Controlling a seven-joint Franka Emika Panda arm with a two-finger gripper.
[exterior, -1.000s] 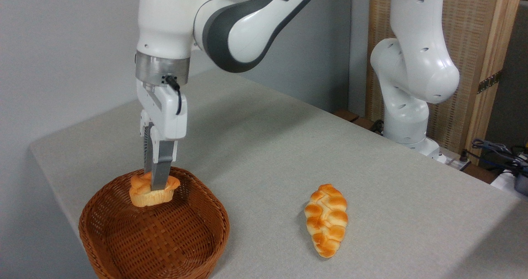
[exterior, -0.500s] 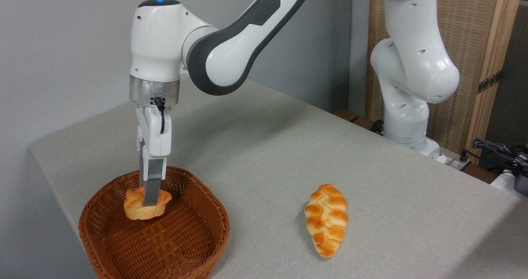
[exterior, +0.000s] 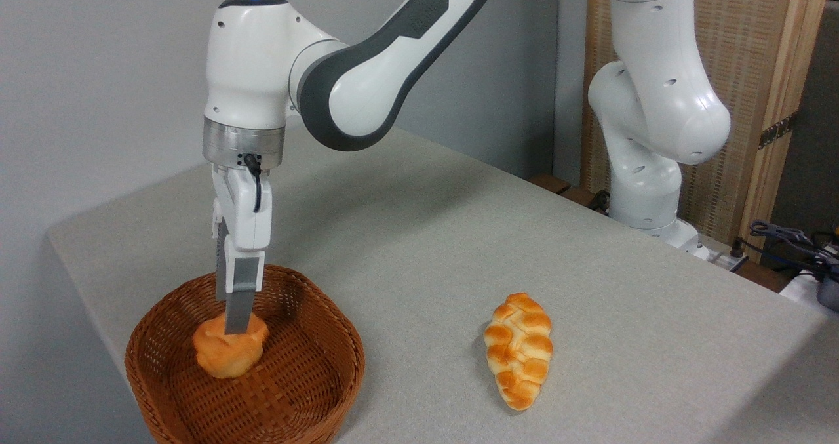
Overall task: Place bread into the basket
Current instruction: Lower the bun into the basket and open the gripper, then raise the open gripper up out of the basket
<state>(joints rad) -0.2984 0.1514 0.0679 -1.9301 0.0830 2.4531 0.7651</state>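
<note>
The bread (exterior: 229, 355), a small round orange-golden bun, lies tipped on the floor of the basket (exterior: 308, 372), a round brown wicker one at the table's front left. My gripper (exterior: 233, 329) points straight down over the bun, with its fingertips (exterior: 238, 319) still at the bun's top. I see the fingers side-on, one behind the other. The bun sits lower against them than before and has rolled, so the gripper looks open and the bun free.
A longer braided loaf (exterior: 519, 350) lies on the grey table (exterior: 459, 234) to the right of the basket. The arm's white base (exterior: 645, 168) stands at the back right, with cables (exterior: 793, 241) beyond it. The table's left edge runs close to the basket.
The gripper came down into the basket with the bun. The bun then dropped from the fingers onto the basket floor and tipped over.
</note>
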